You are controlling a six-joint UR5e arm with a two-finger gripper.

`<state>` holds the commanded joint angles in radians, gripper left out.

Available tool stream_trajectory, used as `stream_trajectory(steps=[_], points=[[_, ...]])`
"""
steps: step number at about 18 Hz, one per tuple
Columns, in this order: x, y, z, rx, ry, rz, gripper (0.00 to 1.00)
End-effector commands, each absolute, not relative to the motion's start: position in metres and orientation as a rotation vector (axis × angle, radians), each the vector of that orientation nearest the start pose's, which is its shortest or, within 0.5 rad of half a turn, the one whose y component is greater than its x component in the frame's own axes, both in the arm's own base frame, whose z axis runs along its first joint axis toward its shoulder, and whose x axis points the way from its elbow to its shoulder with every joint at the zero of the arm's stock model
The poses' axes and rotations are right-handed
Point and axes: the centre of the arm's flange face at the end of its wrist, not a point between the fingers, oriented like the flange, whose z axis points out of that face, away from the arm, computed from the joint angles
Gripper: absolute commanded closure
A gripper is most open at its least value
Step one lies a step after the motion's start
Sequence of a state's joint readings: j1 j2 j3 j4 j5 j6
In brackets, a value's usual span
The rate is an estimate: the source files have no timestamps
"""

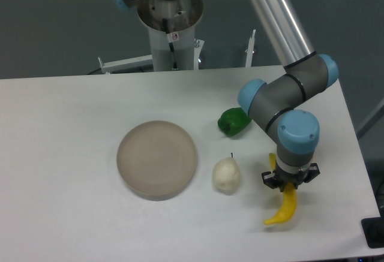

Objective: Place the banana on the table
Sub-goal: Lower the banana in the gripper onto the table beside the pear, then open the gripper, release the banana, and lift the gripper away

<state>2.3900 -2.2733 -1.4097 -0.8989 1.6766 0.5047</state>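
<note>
The bright yellow banana (284, 210) hangs from my gripper (289, 184) at the front right of the white table (60, 154). Its lower tip points down and to the left, close to the tabletop; whether it touches I cannot tell. The gripper is shut on the banana's upper end, and the black fingers show below the arm's blue-capped wrist.
A pale pear (226, 174) lies just left of the gripper. A round beige plate (157, 159) sits further left. A green pepper (233, 122) rests behind the wrist. A bit of orange-yellow shows beside the wrist (271, 160). The table's right edge is near.
</note>
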Motion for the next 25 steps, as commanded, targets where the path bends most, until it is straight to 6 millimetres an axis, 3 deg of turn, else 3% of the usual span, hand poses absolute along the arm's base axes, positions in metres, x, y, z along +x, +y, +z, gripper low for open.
stream_trajectory(steps=[7,11,12,13,14,25], points=[[-0.440,0.588,0.196,-3.054,-0.480,0.244,0.62],[-0.439,0.588,0.196,-3.055,-0.478,0.248,0.54],[-0.440,0.589,0.197,-3.055,-0.476,0.254,0.43],[-0.442,0.590,0.202,-3.046,-0.478,0.262,0.25],[-0.442,0.590,0.205,-3.043,-0.478,0.268,0.00],[-0.476,0.608,0.280,-2.948,-0.329,0.412,0.00]])
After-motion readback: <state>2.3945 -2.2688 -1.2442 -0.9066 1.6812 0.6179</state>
